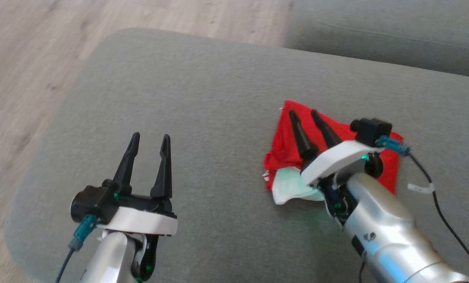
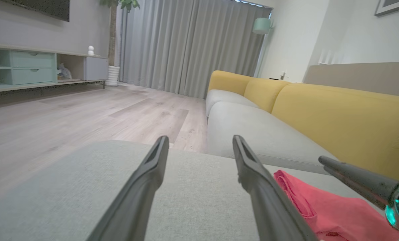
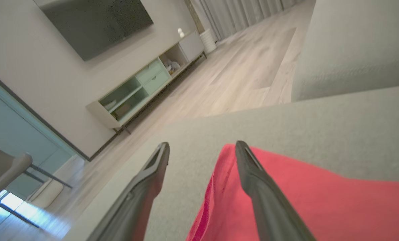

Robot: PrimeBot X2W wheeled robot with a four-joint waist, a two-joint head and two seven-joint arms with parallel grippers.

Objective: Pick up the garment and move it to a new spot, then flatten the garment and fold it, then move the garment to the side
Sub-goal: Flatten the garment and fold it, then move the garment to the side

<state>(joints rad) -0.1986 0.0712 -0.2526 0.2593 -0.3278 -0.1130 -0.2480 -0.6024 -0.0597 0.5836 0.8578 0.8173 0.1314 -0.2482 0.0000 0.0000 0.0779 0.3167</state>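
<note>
The garment is a red cloth, folded into a small bundle with a pale green and white part at its near edge, lying on the right half of the grey cushion. My right gripper hovers over it, open, its fingers spread above the red fabric with nothing between them. My left gripper stands open over bare cushion to the left of the garment. In the left wrist view the garment lies to the right of my fingers.
The cushion's rounded left edge drops to a wooden floor. A second grey cushion lies beyond at the far right. A yellow sofa back, grey curtains and a low TV cabinet stand around the room.
</note>
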